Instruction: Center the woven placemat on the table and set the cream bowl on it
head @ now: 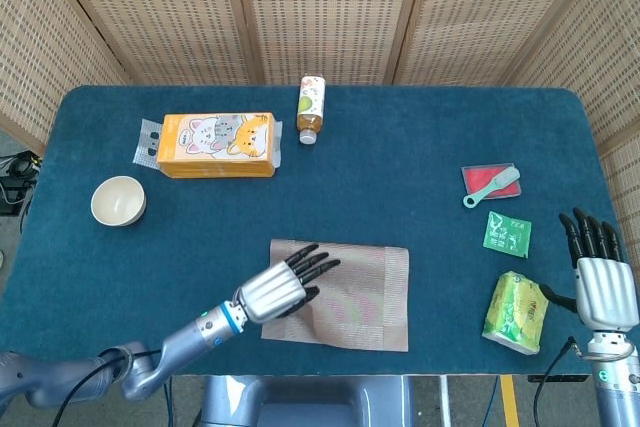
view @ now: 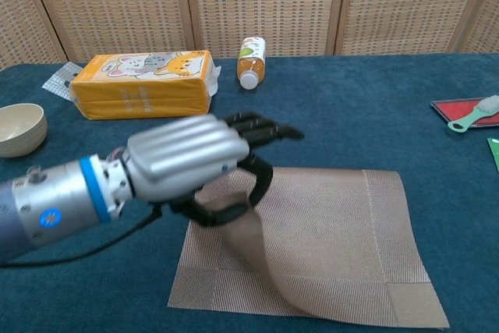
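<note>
The woven placemat (head: 345, 295) lies partly lifted near the table's (head: 400, 157) near edge, a little left of the middle. The left hand (head: 283, 287) is above the placemat's left part, its fingers (view: 261, 128) stretched out and apart, thumb curled below; it holds the mat and is lifting it. At the near right, the right hand (head: 598, 277) is above the table by its right edge, fingers straight and spread, empty. Just left of it lies a yellow-green packet (head: 516, 312), with a small green sachet (head: 508, 234) farther back, then a red card with a pale green brush (head: 490, 185) on it. At far left sits the cream bowl (head: 118, 201), well apart from the placemat. Farther back lie an orange cat-print pack (head: 217, 145) and a bottle (head: 311, 108) on its side.
</note>
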Robot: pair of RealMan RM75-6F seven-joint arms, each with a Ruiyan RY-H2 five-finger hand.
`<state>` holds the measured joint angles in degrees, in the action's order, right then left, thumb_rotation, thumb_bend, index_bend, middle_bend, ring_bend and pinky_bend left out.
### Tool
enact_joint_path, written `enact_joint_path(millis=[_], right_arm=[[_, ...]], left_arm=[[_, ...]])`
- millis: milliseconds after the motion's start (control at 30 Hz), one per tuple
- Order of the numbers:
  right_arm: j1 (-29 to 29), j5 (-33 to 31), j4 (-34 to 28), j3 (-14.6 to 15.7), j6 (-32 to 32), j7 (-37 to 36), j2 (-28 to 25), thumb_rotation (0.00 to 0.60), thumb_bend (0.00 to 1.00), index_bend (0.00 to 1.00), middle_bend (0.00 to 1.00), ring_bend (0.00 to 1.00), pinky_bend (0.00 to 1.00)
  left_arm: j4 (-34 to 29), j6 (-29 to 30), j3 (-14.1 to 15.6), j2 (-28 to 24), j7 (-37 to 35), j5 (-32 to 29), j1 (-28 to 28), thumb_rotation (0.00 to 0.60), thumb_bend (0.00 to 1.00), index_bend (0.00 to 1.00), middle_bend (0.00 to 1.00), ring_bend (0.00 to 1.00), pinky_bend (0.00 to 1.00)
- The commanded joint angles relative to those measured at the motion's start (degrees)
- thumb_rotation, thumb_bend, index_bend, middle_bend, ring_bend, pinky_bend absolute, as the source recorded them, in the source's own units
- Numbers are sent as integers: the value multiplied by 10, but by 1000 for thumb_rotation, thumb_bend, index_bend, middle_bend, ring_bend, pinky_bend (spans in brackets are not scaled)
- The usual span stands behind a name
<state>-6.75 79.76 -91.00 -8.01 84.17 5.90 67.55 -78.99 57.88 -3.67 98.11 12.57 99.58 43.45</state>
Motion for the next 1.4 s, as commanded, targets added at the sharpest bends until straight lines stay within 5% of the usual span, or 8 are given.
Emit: enact_joint_path(millis=[33, 400, 667, 933, 1000, 1067, 1133, 1400], right_arm=[[0, 0, 0, 0, 0, 0, 0, 600, 0, 0, 0, 0, 0], [0, -8, 0, -4, -3, -6, -4, 600, 0, 0, 0, 0, 0], [0, -14, 2, -8, -3, -6, -6, 600, 0, 0, 0, 0, 0], [-2, -19, 3, -7, -11, -6, -6, 600, 0, 0, 0, 0, 0], [-3, -20, 4, -6, -14, -6, -5, 600, 0, 0, 0, 0, 0], [-4, -19, 4, -5, -15, -4, -4, 600, 0, 0, 0, 0, 0], [-5, -18, 5, -5, -16, -1, -3, 600, 0, 0, 0, 0, 0], [-8, -8, 8, 1, -17, 14, 2, 600, 0, 0, 0, 0, 0]], left_arm=[[-42, -50, -97, -22, 75, -99, 36, 600, 622, 804, 0, 0, 0], [8, -99, -185, -10, 173, -288, 85, 600, 622, 803, 0, 0, 0], [95, -35, -205, 22, 255, -373, 94, 600, 641, 805, 0, 0, 0], [70, 31, -204, -9, 380, -473, 70, 600, 642, 799, 0, 0, 0], [60, 51, -204, -17, 384, -486, 60, 600, 606, 731, 0, 0, 0], [50, 62, -203, -24, 379, -496, 50, 600, 253, 308, 0, 0, 0], [36, 58, -198, -36, 378, -510, 41, 600, 6, 17, 0, 0, 0], [-106, 64, -182, -134, 294, -504, -27, 600, 0, 0, 0, 0, 0]])
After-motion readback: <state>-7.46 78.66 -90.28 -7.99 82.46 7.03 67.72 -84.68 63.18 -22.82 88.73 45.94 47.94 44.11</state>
